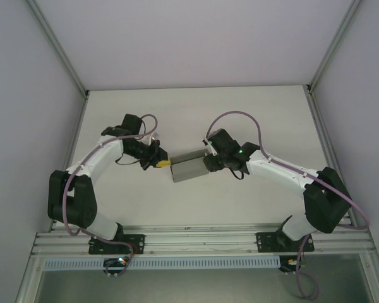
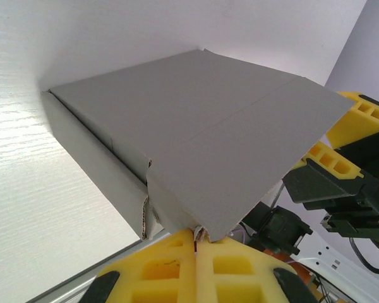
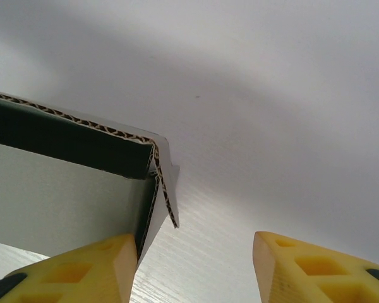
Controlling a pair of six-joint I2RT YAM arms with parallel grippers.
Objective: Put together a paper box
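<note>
So the grey paper box (image 1: 188, 166) is sitting about mid-surface (image 1: 240, 113), right between the two arms, looking like a shallow folded-up shape with one big panel on its front side. The left hand (image 1: 161, 162) is clamped tight, its yellow fingers (image 2: 170, 268) pressed together on the edge of that panel (image 2: 240, 158). On the other end, the right hand (image 1: 207, 160) has its jaws partly open with nothing pinched. From its wrist view, one finger (image 3: 82, 268) is right up against the box's corner (image 3: 158, 183), where you can see the corrugated edge, and the other finger (image 3: 316, 268) is off over bare surface. Can't tell if the box is lifted or resting.
</note>
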